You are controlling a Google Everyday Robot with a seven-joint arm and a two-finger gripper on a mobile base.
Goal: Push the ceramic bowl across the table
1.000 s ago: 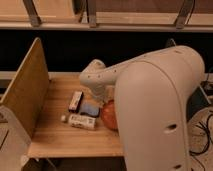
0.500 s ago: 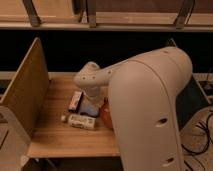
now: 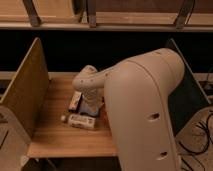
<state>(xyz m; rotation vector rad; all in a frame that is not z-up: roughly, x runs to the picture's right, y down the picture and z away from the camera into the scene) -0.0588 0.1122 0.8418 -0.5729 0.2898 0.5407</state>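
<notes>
Ceramic bowl [image 3: 104, 115] shows only as a thin orange-red sliver near the middle of the table [image 3: 60, 139], mostly hidden behind the arm [image 3: 145, 110]. The bulky white arm fills the view from 5 o'clock and reaches in toward the centre. The light wooden tabletop has an upright wooden panel [image 3: 27, 92] at 9 o'clock and a darker one [image 3: 189, 82] at 3 o'clock. Behind it is a dark gap under a wooden shelf [image 3: 125, 20]. The gripper [image 3: 90, 109] points down over the tabletop, with the bowl just beside it at 3 o'clock. It is partly open, but I cannot tell whether it touches the bowl. A white bottle [image 3: 81, 121] lies at its 7 o'clock and a small box [image 3: 75, 101] at its 9 o'clock. Their printing is unreadable.
</notes>
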